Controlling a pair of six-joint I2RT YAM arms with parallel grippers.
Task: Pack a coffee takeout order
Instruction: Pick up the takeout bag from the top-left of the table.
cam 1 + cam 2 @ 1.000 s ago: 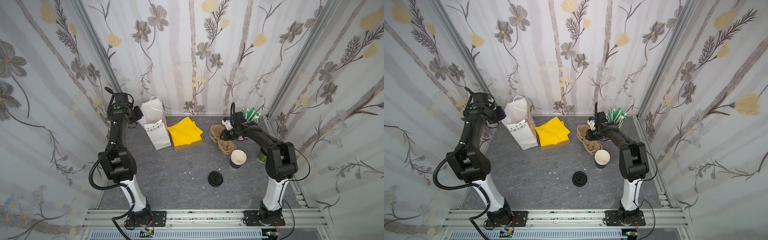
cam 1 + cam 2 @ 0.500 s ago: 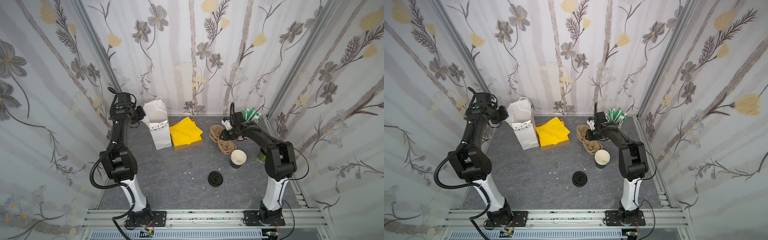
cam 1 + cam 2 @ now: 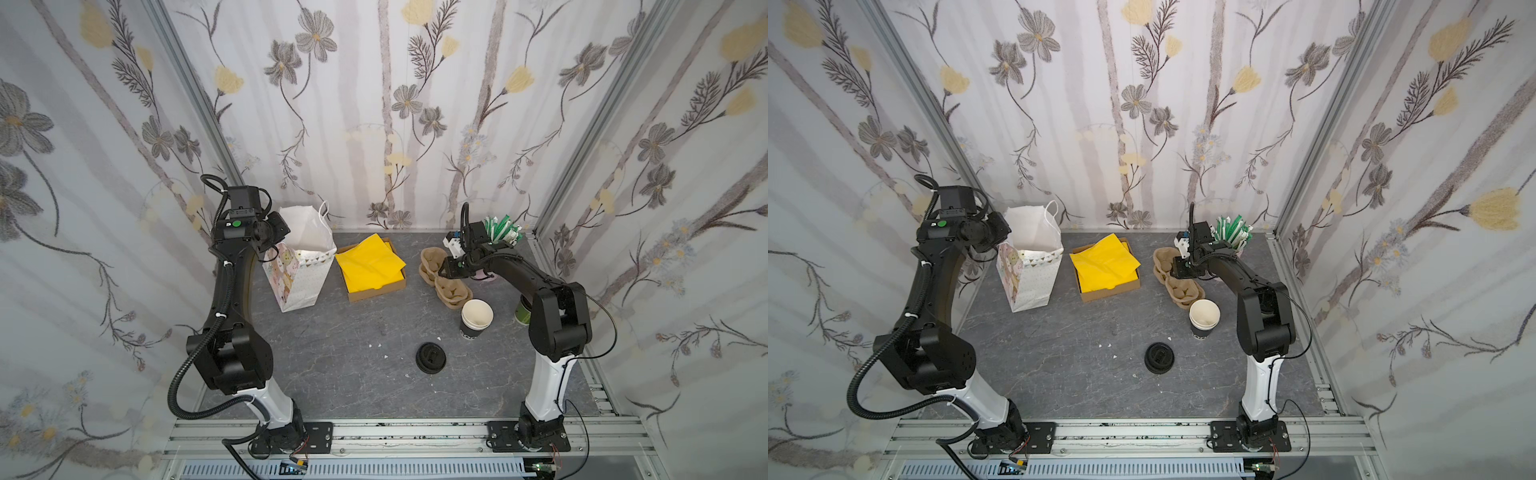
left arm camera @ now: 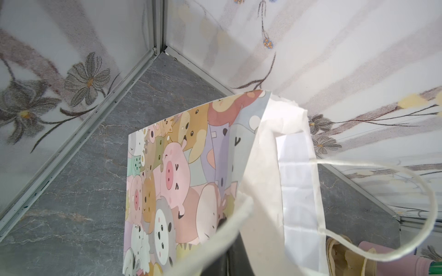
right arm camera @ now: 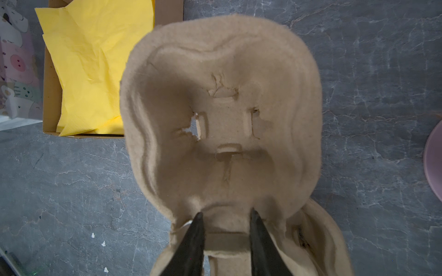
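Note:
The white paper bag (image 3: pixel 299 274) (image 3: pixel 1030 278) with cartoon animals (image 4: pixel 179 179) stands open at the back left. My left gripper (image 3: pixel 282 232) (image 3: pixel 1000 230) (image 4: pixel 227 260) is shut on its top rim by the handle. Yellow napkins (image 3: pixel 370 264) (image 3: pixel 1104 264) (image 5: pixel 95 67) lie in a shallow cardboard box. The green cup (image 3: pixel 523 309) shows only as a sliver behind the right arm; its lid is hidden. My right gripper (image 3: pixel 444 272) (image 3: pixel 1177 270) (image 5: pixel 227 219) holds the middle ridge of a brown pulp cup carrier (image 3: pixel 432 259) (image 3: pixel 1163 257) (image 5: pixel 222 119).
Another pulp carrier (image 3: pixel 453 291) lies under and beside the held one. Stacked black cups with cream insides (image 3: pixel 476 320) (image 3: pixel 1204 320) stand nearby, and a loose black lid (image 3: pixel 431 357) (image 3: pixel 1158 357) lies in front. Green-and-white sticks in a pink holder (image 3: pixel 503 226) fill the back right corner.
My left gripper shut on the bag's rim; the bag now stands more upright and open. The right arm has hardly moved.

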